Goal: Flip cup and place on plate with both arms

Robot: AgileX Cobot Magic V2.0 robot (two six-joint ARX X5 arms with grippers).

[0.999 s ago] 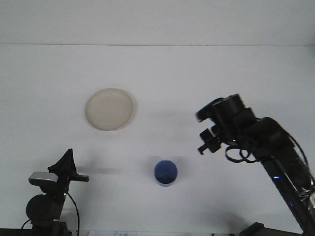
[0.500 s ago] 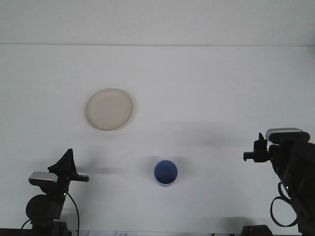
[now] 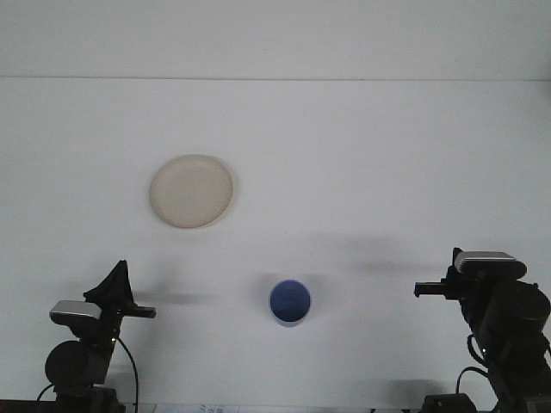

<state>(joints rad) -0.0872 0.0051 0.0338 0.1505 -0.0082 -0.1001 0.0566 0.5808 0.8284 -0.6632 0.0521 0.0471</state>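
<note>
A blue cup [image 3: 290, 303] stands on the white table near the front centre, its open mouth facing up. A round cream plate [image 3: 191, 191] lies flat further back and to the left, with nothing on it. My left gripper [image 3: 118, 291] sits low at the front left corner, well left of the cup. My right gripper [image 3: 428, 289] is at the front right corner and points toward the back. Neither gripper touches the cup or the plate.
The white table [image 3: 362, 155] runs back to a pale wall. Both arm bases with their wrist cameras fill the two front corners.
My right arm has pulled back from above the table's middle right down to the front right corner. The left arm, cup and plate have not moved.
</note>
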